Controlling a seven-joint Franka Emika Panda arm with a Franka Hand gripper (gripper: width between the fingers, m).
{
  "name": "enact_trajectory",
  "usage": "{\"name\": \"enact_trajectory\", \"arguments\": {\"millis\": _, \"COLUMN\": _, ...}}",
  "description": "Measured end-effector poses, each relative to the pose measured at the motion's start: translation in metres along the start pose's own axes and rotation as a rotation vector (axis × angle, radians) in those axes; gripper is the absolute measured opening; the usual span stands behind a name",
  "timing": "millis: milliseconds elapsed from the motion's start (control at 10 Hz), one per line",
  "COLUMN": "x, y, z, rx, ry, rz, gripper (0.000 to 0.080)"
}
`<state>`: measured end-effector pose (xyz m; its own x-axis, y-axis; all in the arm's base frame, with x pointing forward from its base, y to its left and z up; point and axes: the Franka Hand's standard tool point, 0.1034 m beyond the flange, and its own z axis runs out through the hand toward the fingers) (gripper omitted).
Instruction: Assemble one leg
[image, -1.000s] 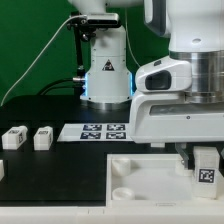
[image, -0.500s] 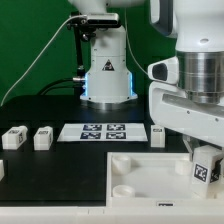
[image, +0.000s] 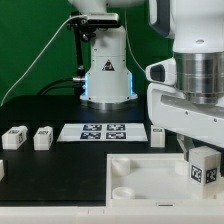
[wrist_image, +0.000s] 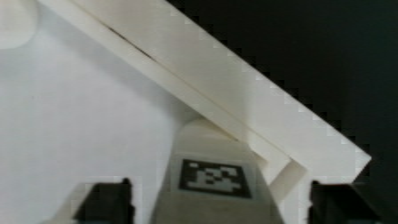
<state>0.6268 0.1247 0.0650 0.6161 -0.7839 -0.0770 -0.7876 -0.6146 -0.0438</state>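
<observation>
A leg (image: 203, 166), a small white block with a tag on its face, stands upright at the corner of the large flat white panel (image: 140, 172) on the exterior view's right. My gripper (image: 200, 150) hangs straight over it. In the wrist view the leg (wrist_image: 222, 172) lies between my two dark fingers (wrist_image: 107, 203), with a gap showing on each side, so the gripper (wrist_image: 222, 206) is open around it. The panel (wrist_image: 71, 120) fills the background there, and its raised edge runs diagonally past the leg.
Two spare legs (image: 14, 136) (image: 42, 137) stand on the black table on the exterior view's left, another (image: 158, 136) beside the marker board (image: 103, 131), and one is cut off at the left edge. The arm's base (image: 105, 72) stands behind.
The wrist has turned over the last second. The leg's tagged face has swung slightly, and it stays at the panel's corner.
</observation>
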Motion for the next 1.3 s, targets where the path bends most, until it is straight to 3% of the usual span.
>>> {"name": "enact_trajectory", "arguments": {"millis": 100, "x": 0.0008, "y": 0.0014, "z": 0.0009, "rx": -0.014, "ry": 0.007, "rz": -0.193, "gripper": 0.054}}
{"name": "enact_trajectory", "arguments": {"millis": 200, "x": 0.0014, "y": 0.0019, "z": 0.001, "rx": -0.016, "ry": 0.007, "rz": -0.32, "gripper": 0.063}}
{"name": "enact_trajectory", "arguments": {"millis": 700, "x": 0.004, "y": 0.0025, "z": -0.0054, "rx": -0.076, "ry": -0.007, "rz": -1.002, "gripper": 0.0649}}
{"name": "enact_trajectory", "arguments": {"millis": 1000, "x": 0.0049, "y": 0.0034, "z": -0.0064, "rx": -0.086, "ry": -0.019, "rz": -1.253, "gripper": 0.0649}}
{"name": "enact_trajectory", "arguments": {"millis": 1300, "x": 0.0048, "y": 0.0036, "z": -0.0061, "rx": -0.086, "ry": -0.018, "rz": -1.224, "gripper": 0.0649}}
